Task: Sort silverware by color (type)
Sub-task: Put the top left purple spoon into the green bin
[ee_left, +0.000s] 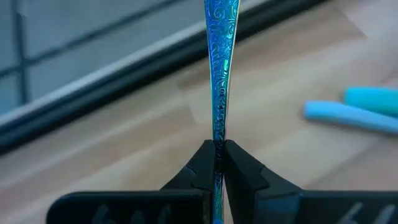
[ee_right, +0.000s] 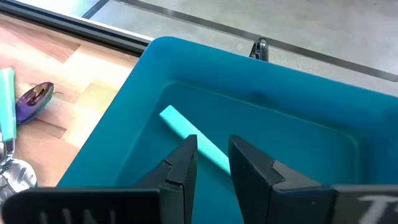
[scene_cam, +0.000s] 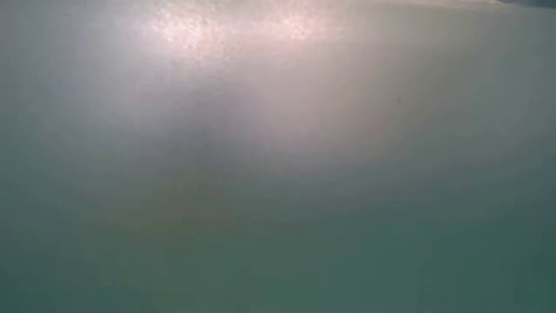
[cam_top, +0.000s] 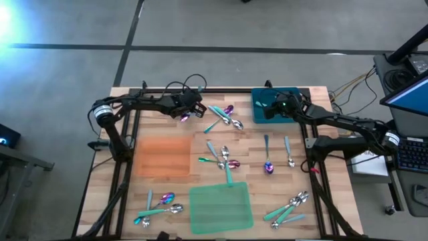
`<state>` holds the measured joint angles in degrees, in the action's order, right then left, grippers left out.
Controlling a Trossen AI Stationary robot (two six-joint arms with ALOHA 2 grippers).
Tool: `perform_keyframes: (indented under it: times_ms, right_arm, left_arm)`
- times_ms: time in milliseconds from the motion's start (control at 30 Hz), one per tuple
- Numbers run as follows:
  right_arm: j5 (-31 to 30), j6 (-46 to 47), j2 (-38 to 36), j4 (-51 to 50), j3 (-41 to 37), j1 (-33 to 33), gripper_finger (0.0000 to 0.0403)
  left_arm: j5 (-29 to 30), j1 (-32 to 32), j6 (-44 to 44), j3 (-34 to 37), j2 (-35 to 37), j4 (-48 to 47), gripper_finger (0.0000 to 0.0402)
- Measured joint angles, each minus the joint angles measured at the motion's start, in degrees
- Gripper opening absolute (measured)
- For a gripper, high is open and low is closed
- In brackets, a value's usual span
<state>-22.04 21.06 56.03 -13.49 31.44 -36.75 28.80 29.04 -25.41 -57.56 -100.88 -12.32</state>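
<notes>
Sorting barely begun. Left gripper (ee_left: 217,155), upper left of high frame, clamped shut on iridescent-handled utensil (ee_left: 219,81). Right gripper (ee_right: 213,155) in teal bin (cam_top: 262,114), upper right, jaws part open astride teal handle (ee_right: 193,144); grip unclear. Silverware (cam_top: 224,158) scattered mid and lower table; orange mat (cam_top: 162,156), green mat (cam_top: 221,207) bare.

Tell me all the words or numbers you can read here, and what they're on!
No words or numbers can be read.
The spoon handle held in the left gripper has swirly patterns, not letters.
The teal bin under the right gripper is plain.
The laptop screen and papers at the table's right are too small to read.
The low view is only a blur.
</notes>
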Motion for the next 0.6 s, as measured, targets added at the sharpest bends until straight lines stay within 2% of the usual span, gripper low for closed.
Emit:
perform_keyframes:
  times_ms: [133, 300, 600]
  right_arm:
    - [0.0, 0.0, 0.0, -0.01, 0.0, 0.0, 0.0083]
    - [0.0, 0.0, 0.0, -0.03, -0.07, 0.0, 0.0075]
    - [0.0, 1.88, 0.0, 0.02, -0.07, 0.0, 0.0083]
  left_arm:
    - [6.79, 0.04, -0.67, 0.28, 1.3, -2.38, 0.0002]
    - [14.43, 0.01, -3.83, 0.44, 1.78, -11.97, 0.0001]
    - [12.11, -1.14, -5.26, 1.51, 1.84, -10.95, 0.0001]
